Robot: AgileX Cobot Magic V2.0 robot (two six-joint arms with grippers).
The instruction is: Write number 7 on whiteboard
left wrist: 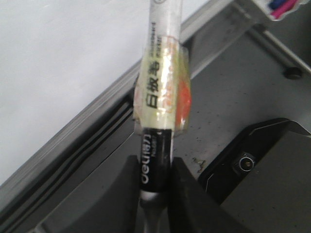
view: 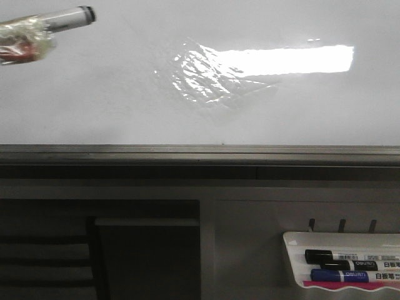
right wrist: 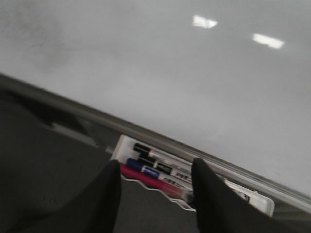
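The whiteboard (view: 112, 106) fills the upper part of the front view, glossy white, with a bright rectangular glare and a wrinkled shiny patch near its middle. Its grey edge rail (view: 200, 153) runs along the bottom of the board. No drawn mark shows on the board in any view, so the number 7 cannot be seen.

At the upper left of the front view, a marker (view: 69, 19) is held crosswise in front of the board, its dark-ringed back end pointing right; I cannot tell whether it touches. Yellowish tape (view: 25, 39) is wrapped around the marker's barrel. In the left wrist view the left gripper (left wrist: 156, 179) is clenched on the marker's black lower end, one finger (left wrist: 187, 194) on each side of it.

The right gripper (right wrist: 155, 187) is released, its two dark fingers spread apart with nothing between them. Beyond it, just below the rail, hangs a small white tray (right wrist: 252, 201) holding a black marker (right wrist: 143, 149), a blue marker (right wrist: 138, 167) and something pink.
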